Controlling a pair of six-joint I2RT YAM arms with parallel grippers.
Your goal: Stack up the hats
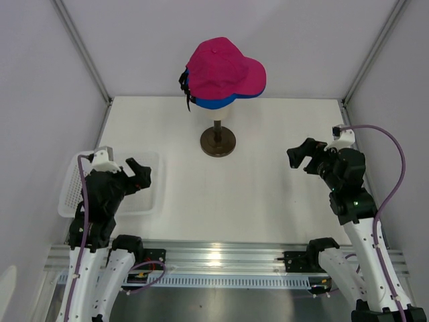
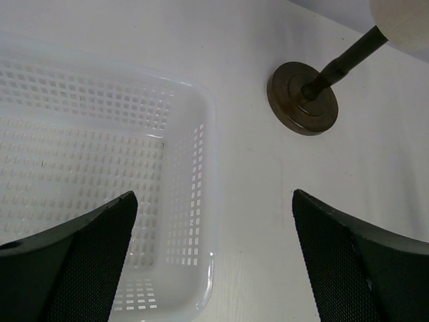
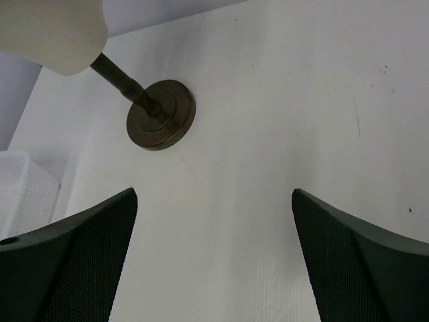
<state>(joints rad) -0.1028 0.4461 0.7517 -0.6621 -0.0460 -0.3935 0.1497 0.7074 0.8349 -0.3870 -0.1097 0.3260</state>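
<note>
stand: dark round base [image 1: 218,142] on the white table [image 1: 268,201], carrying the cream mannequin head [image 3: 53,30].
hats: pink hat [image 1: 224,70] sits on top of blue hat [image 1: 218,102], both on the head directly above the stand; the blue one shows only as a band under the pink.
left gripper [image 1: 137,176]: jaws spread wide, holding and touching nothing; near-left of the stand, over the right wall of the white basket [image 2: 201,134].
right gripper [image 1: 303,157]: jaws spread wide, holding nothing; right of the stand, above bare table.

No lettering, label, brand, number or sign can be read in any view. The magenta pink fabric cap [image 1: 224,67] shows only plain cloth.
</note>
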